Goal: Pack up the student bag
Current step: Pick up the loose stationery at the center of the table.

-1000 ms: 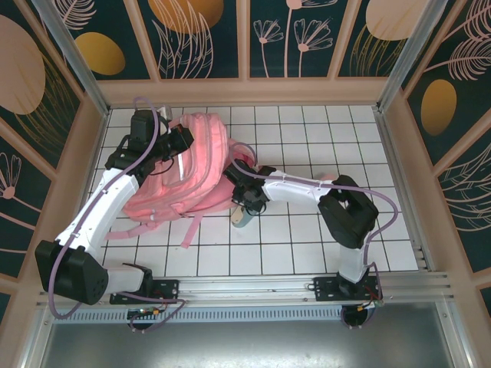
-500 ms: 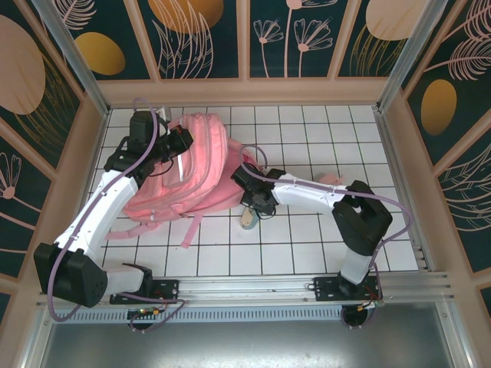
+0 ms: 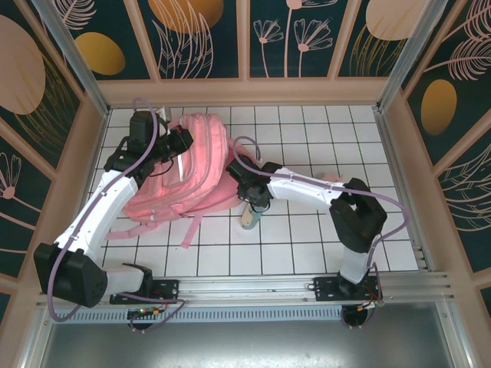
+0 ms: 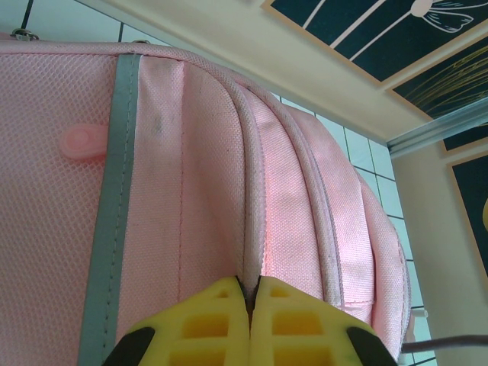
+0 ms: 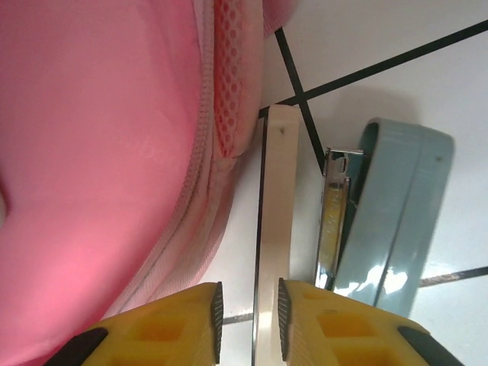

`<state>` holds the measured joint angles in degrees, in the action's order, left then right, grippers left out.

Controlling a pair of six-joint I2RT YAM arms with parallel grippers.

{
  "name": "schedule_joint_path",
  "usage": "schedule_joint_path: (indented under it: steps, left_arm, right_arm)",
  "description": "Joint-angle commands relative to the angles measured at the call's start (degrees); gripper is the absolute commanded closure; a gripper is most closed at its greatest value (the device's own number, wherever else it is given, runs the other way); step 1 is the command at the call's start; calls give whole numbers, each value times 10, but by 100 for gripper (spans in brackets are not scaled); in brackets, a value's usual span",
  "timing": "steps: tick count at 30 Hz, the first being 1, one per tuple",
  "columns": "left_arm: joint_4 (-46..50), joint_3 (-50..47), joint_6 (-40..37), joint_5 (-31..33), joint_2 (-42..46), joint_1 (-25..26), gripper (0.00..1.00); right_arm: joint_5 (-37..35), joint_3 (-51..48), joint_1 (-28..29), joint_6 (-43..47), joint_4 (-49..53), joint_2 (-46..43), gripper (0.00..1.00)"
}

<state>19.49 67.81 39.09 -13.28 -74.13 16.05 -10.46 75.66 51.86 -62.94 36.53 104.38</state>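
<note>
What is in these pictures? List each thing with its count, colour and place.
table: one, white tiles with black lines.
student bag: one, pink with grey strips, left of centre on the table.
stapler: one, blue-grey and metal, on the tiles beside the bag.
thin strip: one, cream, between bag and stapler.
wall panels: several, dark teal with plant drawings, around the table.
left gripper: one, yellow fingers, shut on a bag seam.
right gripper: one, yellow fingers, slightly open over the strip.
</note>
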Motion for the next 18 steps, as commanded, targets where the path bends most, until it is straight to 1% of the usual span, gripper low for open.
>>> schedule_joint_path:
  steps: [1,9,11,13,15,17,18]
  left_arm:
    - [-55,6,2,-28,27,-1,100]
    - [-52,8,-1,-29,23,-1,100]
    - [-52,9,-1,-30,22,-1,100]
    - [-51,10,-2,-30,22,-1,100]
    - [-47,13,-5,-28,23,-1,100]
    - [-45,17,-11,-30,24,-1,100]
    - [-44,20,-14,-31,23,-1,100]
  right_arm:
    - [16,-2,-8,2,0,25,71]
    - [40,-5,-17,2,-29,66,71]
    - [41,0,-18,2,-26,77,73]
    - [38,0,-19,-2,-19,81,82]
    - [26,-9,-17,-12,-14,68,93]
    - [4,-19,-14,-23,-4,43,100]
    - [-6,-23,-14,-26,3,27,100]
